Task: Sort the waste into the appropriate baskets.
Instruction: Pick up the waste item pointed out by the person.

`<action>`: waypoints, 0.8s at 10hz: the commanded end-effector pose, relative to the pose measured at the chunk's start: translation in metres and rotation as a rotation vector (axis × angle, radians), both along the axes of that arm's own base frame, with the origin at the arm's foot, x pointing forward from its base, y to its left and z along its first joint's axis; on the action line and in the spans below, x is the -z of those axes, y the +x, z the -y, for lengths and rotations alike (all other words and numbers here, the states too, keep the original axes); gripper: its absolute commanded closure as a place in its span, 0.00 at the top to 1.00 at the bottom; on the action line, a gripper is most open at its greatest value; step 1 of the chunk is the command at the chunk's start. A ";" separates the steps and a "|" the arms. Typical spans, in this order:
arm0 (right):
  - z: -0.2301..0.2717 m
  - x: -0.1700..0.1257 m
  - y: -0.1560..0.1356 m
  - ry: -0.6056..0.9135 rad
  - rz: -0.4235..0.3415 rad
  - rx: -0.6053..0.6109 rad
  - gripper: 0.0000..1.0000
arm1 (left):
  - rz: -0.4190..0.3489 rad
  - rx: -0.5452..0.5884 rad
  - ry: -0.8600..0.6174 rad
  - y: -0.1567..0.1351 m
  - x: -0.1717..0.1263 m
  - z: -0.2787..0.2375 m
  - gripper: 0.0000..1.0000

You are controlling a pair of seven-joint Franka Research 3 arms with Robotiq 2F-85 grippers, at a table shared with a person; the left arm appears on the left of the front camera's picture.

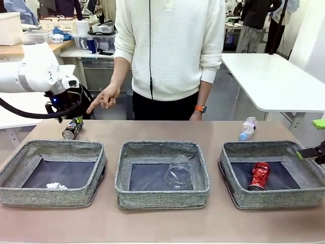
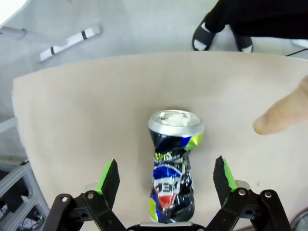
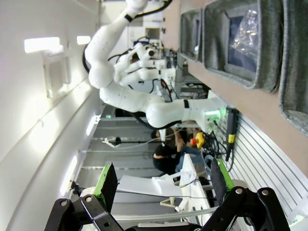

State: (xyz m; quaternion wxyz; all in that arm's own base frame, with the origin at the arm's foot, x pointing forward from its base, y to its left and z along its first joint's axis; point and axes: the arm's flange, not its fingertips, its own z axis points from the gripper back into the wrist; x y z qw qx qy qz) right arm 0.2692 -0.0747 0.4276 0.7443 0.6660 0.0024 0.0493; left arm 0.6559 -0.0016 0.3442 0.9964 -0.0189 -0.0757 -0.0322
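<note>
Left gripper [image 2: 166, 167] spread wide, straddling dented dark printed can [image 2: 172, 185] on bare tan table [image 2: 86, 120], upper left of front view; gaps either side, table edge just beyond. Right gripper [image 3: 163, 175] wide, empty. Small clear bottle [image 1: 247, 128] behind right-hand woven grey basket [image 1: 233, 193].

Dark printed can [image 2: 172, 168]: glossy dented metal. Crushed red can [image 1: 259, 176]: shiny creased metal. Cup [image 1: 177, 175], bottle [image 1: 247, 128]: clear glossy plastic. Paper wad [image 1: 56, 186]: matt, crumpled. Baskets [image 1: 162, 192]: rough grey woven cloth. Table [image 1: 162, 223]: smooth, matt.
</note>
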 end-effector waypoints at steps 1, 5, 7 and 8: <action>0.000 -0.007 0.002 0.019 -0.017 0.009 1.00 | -0.047 -0.011 0.012 0.014 0.008 0.002 1.00; 0.000 -0.007 0.002 0.019 -0.017 0.009 1.00 | -0.065 -0.003 -0.011 0.015 0.012 0.002 1.00; 0.000 -0.007 0.002 0.019 -0.017 0.009 1.00 | -0.076 0.000 -0.004 0.013 0.013 0.001 0.41; 0.000 -0.007 0.002 0.019 -0.017 0.009 1.00 | -0.077 0.002 -0.004 0.013 0.012 0.001 0.00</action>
